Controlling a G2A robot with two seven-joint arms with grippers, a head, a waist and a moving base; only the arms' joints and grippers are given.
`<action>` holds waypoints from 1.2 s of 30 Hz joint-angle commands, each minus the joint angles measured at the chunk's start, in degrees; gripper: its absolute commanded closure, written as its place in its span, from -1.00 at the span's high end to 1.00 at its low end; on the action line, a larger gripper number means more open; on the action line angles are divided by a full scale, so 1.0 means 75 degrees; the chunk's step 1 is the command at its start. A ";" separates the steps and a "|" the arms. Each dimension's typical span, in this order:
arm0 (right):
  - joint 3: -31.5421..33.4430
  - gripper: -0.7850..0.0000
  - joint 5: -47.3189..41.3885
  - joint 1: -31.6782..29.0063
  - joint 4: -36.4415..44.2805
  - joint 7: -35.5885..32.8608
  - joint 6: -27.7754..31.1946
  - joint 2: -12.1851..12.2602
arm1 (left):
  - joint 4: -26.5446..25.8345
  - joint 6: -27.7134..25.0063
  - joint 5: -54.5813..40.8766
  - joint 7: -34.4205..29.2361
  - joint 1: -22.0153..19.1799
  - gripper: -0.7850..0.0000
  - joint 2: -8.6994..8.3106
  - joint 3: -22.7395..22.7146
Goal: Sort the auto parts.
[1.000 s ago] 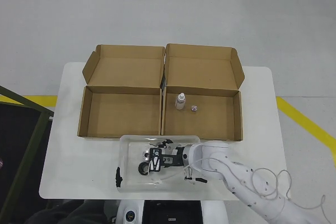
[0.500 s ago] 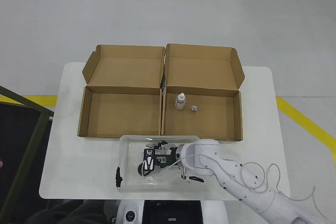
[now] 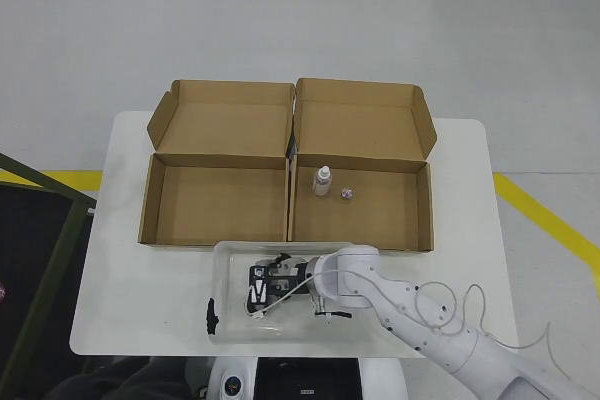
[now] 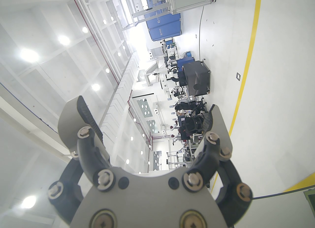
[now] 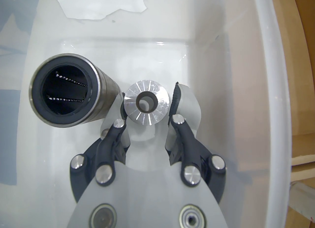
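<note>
Inside the clear bin [image 3: 217,275], my right gripper [image 5: 149,98] has its fingers drawn in on either side of a silver slotted bushing [image 5: 157,112]. They are still closing and not yet clamped on it, though contact at one pad is hard to judge. A steel linear bearing [image 5: 98,96] lies just beside the bushing in the same bin. Just beyond the bin on the white surface [image 3: 120,250] stand two open cardboard boxes. One box [image 3: 380,215] holds a small white bottle [image 3: 323,181] and a small round part [image 3: 346,192]. My left gripper [image 4: 146,106], fingers wide apart, points up into the hall.
</note>
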State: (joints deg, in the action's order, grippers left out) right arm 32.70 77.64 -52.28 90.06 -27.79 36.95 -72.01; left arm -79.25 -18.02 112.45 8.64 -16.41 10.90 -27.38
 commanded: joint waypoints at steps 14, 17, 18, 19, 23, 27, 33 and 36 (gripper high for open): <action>0.0676 -1.00 -0.0179 -0.0463 0.0934 0.0529 0.0382 0.0173 | 0.0000 0.0000 0.0000 0.0000 0.0000 1.00 0.0000 0.0000; 0.0895 -1.00 -0.0177 -0.0640 0.1281 0.0714 0.0487 0.0249 | 0.0000 0.0000 0.0000 0.0000 0.0000 1.00 0.0000 0.0000; 0.0972 -1.00 -0.0183 -0.0701 0.1409 0.0785 0.0500 0.0272 | 0.0000 0.0000 0.0000 0.0000 0.0000 1.00 0.0000 0.0000; 0.1043 -1.00 -0.0187 -0.0760 0.1537 0.0851 0.0529 0.0295 | 0.0000 0.0000 0.0000 0.0000 0.0000 1.00 0.0000 0.0000; 0.1308 -1.00 -0.0186 -0.0929 0.2036 0.1009 0.0614 0.0370 | 0.0000 0.0000 0.0000 0.0000 0.0000 1.00 0.0000 0.0000; 0.1525 -1.00 -0.0260 -0.0999 0.2403 0.1166 0.0705 0.0414 | 0.0000 0.0000 0.0000 0.0000 0.0000 1.00 0.0000 0.0000; 0.2007 -1.00 -0.0440 -0.1044 0.2939 0.1420 0.0716 0.0481 | 0.0000 0.0000 0.0000 0.0000 0.0000 1.00 0.0000 0.0000; 0.2298 -1.00 -0.0517 -0.1014 0.3145 0.1464 0.0707 0.0514 | 0.0000 0.0000 0.0000 0.0000 0.0000 1.00 0.0000 0.0000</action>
State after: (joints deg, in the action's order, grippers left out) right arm 49.13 74.03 -59.97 113.22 -16.95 42.34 -68.23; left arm -79.25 -18.02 112.45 8.64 -16.41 10.90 -27.38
